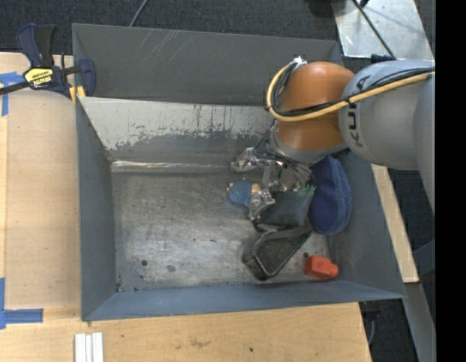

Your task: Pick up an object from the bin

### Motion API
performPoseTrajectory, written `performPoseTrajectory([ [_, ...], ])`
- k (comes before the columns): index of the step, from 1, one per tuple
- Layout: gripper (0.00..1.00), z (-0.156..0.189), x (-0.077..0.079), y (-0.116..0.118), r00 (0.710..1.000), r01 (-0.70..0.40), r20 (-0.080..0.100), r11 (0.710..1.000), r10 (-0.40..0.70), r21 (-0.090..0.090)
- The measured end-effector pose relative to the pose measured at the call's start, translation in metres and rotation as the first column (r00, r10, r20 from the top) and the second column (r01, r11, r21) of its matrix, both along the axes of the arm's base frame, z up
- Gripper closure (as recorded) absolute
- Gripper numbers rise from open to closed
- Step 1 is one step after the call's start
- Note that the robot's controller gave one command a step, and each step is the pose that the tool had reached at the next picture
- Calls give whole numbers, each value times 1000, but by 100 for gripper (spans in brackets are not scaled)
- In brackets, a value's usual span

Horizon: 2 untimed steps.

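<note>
Reaching in from the right, the grey arm point(387, 115) hangs over the right half of the grey metal bin point(93, 202), its wrist capped by a rounded orange cover point(312, 111) with a yellow cable point(272, 89) looped round it. The end effector point(262, 194) sits low near the bin floor, right of centre. Whether it is spread or pressed together I cannot tell, as the metal parts blur into the things beneath.

Just to its right lies a dark blue soft thing point(331, 194), oval and plump, up against the right wall. In front of it, towards the near wall, rests a black-framed mesh piece point(274, 251), rounded and flat. Directly under the end effector and touching that mesh piece is a dark grey lump point(287, 211) — its shape is hard to make out. A small blue round piece point(237, 195) lies just beside the end effector on its left. A small red block point(321, 266) sits near the front right corner, beside the mesh piece.

Dark lettering point(351, 127) on the arm's casing is too cut off to read.
</note>
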State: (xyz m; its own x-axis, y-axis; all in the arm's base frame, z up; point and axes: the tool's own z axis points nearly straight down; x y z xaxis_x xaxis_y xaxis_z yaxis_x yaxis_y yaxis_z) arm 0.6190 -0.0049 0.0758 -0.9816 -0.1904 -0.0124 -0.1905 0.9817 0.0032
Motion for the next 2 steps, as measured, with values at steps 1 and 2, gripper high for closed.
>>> performPoseTrajectory([
  [1, 100, 1, 1, -1, 1000, 2, 6, 1000, -2, -2],
  [2, 100, 120, -4, -6, 1000, 9, 1, 1000, -9, -6],
])
